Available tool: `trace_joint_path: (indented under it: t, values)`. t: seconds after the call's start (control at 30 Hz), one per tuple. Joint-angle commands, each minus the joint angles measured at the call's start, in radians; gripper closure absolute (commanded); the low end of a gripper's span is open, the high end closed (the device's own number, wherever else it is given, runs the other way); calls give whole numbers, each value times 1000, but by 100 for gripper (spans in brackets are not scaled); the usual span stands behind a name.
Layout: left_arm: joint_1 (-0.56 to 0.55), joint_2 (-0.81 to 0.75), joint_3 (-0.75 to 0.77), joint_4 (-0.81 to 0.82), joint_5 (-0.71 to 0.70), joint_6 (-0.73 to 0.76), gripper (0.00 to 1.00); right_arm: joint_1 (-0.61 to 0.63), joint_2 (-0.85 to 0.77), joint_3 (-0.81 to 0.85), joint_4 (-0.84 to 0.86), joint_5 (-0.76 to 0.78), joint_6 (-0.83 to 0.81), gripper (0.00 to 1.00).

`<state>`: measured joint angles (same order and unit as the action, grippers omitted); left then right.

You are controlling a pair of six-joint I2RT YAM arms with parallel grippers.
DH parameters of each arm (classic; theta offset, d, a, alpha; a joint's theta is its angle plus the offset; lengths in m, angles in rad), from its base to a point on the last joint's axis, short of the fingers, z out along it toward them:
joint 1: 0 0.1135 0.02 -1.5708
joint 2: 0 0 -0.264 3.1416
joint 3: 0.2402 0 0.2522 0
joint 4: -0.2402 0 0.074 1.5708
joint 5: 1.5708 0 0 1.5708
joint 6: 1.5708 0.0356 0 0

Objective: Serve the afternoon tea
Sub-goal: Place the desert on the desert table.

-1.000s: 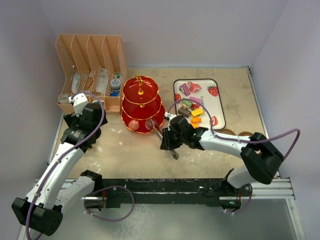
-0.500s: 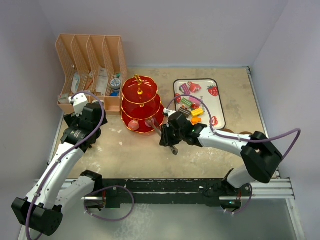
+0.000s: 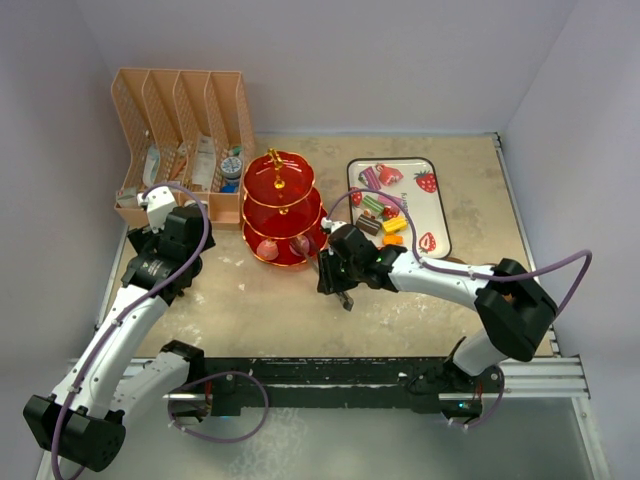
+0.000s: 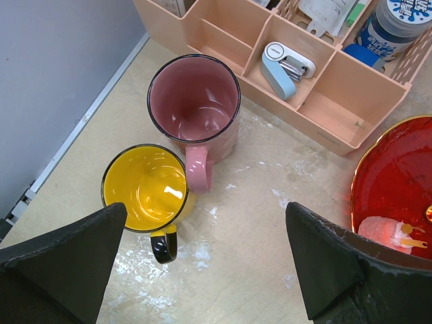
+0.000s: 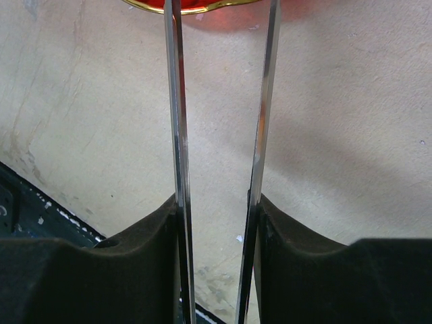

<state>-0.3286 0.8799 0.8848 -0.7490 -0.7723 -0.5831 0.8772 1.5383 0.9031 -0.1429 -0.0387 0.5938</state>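
Note:
The red three-tier stand (image 3: 283, 208) with gold rims stands left of the table's middle. Small pink sweets (image 3: 267, 247) lie on its bottom tier. My right gripper (image 3: 333, 268) is just right of the stand and is partly open around the metal tongs (image 5: 177, 101), whose two blades stay apart and reach the stand's rim (image 5: 196, 8). My left gripper (image 4: 206, 219) is open and empty above the table. The pink mug (image 4: 194, 108) and the yellow mug (image 4: 144, 187) stand upright side by side just ahead of it. My left arm hides both mugs in the top view.
A white strawberry-print tray (image 3: 432, 212) with several toy cakes (image 3: 385, 212) lies right of the stand. A peach desk organiser (image 3: 185, 140) with small items stands at the back left, close behind the mugs. Walls close in the left, back and right sides.
My right gripper has hardly moved. The left arm has not moved.

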Motion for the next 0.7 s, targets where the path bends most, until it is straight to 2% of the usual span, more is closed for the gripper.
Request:
trace_joint_path:
  t: [0.0, 0.43, 0.67]
  values:
    - [-2, -4, 3, 25, -5, -1, 1, 5, -27, 54, -13, 31, -11, 58]
    - [-1, -2, 1, 27, -2, 0, 1, 5, -51, 58, -7, 3, -11, 53]
    - [-2, 3, 1, 27, 1, 1, 1, 5, -77, 49, -10, 14, -8, 54]
